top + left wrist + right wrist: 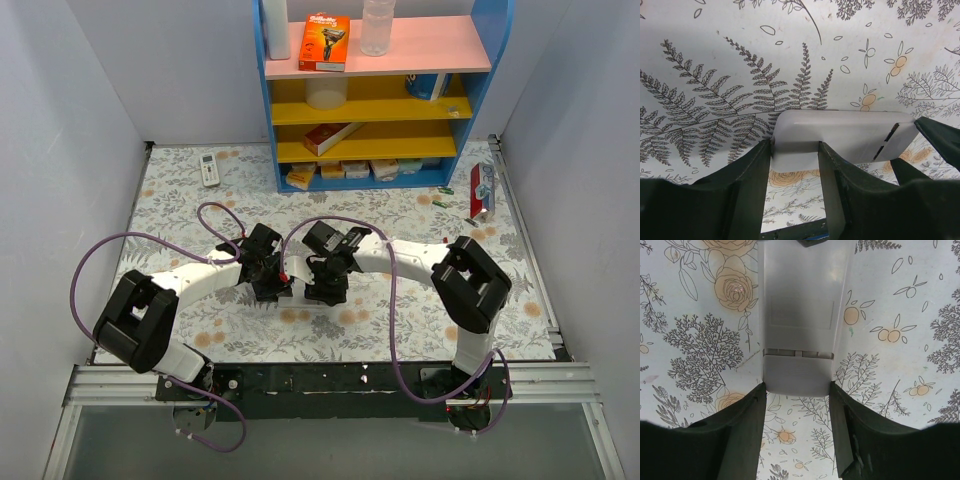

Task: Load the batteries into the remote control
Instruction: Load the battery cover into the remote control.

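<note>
Remote hidden beneath wrists from above. Right gripper pinches its end. Left gripper at other end, hold unclear. Shelf well behind.

Only near-legible text: orange box on the top board of the shelf unit. It has a white brand logo across its upper edge that looks like "Gillette", too small to confirm. The boxes on the bottom shelf carry print, none resolvable. Small white remote by the shelf: display and keys are a blur. The remote control back shows nothing legible in either wrist view.
</note>
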Motion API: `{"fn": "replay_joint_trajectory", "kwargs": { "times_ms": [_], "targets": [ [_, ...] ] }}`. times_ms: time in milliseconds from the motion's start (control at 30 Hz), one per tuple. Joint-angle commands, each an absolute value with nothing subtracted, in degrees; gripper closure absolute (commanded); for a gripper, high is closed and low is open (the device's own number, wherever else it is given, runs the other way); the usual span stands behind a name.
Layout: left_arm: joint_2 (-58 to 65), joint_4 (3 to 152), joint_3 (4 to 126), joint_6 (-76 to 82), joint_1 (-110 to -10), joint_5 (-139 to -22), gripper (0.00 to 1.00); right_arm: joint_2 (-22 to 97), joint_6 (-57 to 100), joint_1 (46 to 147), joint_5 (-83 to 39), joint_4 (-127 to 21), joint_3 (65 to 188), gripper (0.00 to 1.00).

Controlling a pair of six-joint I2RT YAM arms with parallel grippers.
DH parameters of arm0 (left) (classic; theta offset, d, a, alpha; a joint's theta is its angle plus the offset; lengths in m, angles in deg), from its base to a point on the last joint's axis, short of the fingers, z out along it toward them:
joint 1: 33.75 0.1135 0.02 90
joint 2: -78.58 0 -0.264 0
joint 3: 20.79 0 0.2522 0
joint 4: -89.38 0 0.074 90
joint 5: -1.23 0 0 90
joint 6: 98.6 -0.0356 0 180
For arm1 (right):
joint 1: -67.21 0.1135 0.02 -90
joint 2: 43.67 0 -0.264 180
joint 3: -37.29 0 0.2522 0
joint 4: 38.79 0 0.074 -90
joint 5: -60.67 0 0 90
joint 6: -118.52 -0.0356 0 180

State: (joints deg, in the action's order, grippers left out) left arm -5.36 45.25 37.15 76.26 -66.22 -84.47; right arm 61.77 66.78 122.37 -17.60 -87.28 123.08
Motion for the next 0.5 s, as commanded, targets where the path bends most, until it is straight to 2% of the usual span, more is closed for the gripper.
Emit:
{"fn": "replay_joint_trajectory", "kwargs": {
  "times_ms": [0,467],
  "targets": [
    [-5.4,43.8,35.0,76.1,-66.8,-84.2,0.6,64.2,66.0,123.9,-13.2,-89.8,124.7,0.55],
    [-4.6,45.4,34.5,76.0,-67.4,-82.1,0.67,67.2,66.0,125.7,-8.6,-89.9,128.7,0.54]
  ]
}}
